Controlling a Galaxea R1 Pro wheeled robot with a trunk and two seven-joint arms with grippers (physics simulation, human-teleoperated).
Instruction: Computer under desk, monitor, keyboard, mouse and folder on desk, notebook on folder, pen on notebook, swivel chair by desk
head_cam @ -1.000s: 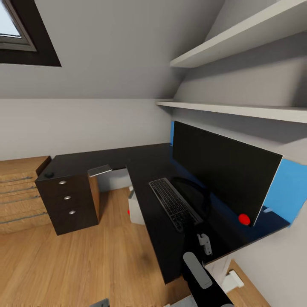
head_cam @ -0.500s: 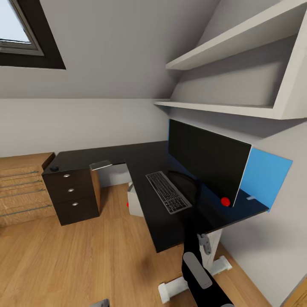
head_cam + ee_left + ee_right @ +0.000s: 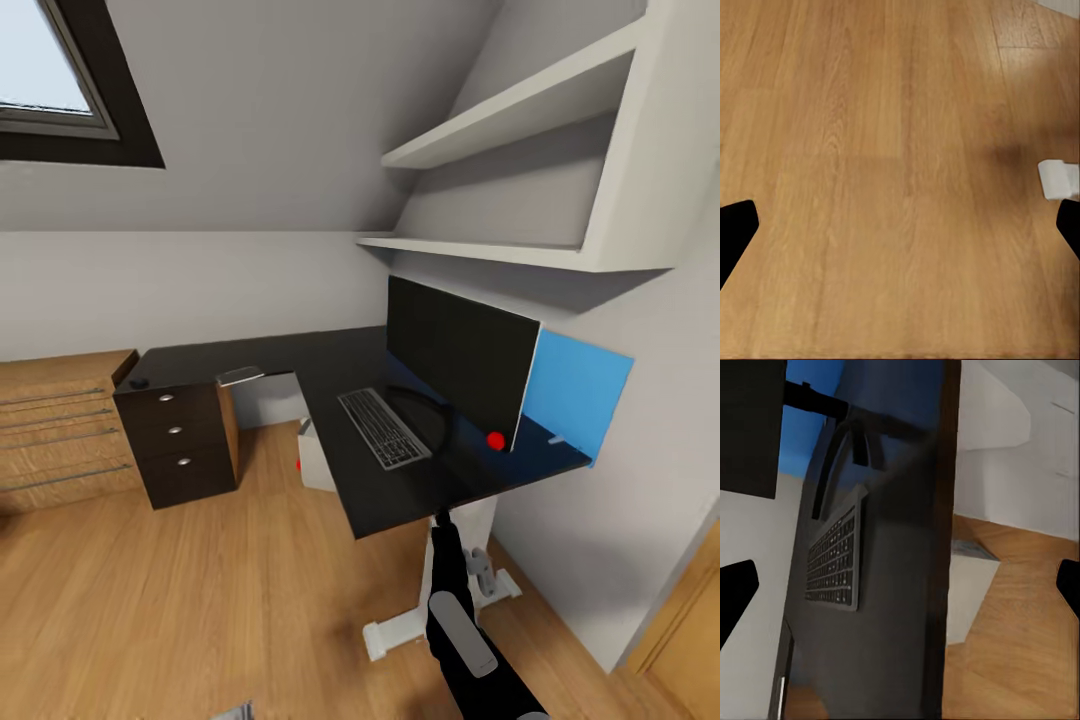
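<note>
— Both grippers are open and empty; the right gripper (image 3: 900, 600) faces the keyboard (image 3: 384, 428) on the surface.
— The mouse (image 3: 139, 382) lies far beyond it; approach there slowly, I think.

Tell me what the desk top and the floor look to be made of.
The desk top looks like a smooth black laminate or painted board: it mirrors the monitor stand and blue wall panel faintly. The floor looks like light varnished wood planks, with visible grain and board seams.
</note>
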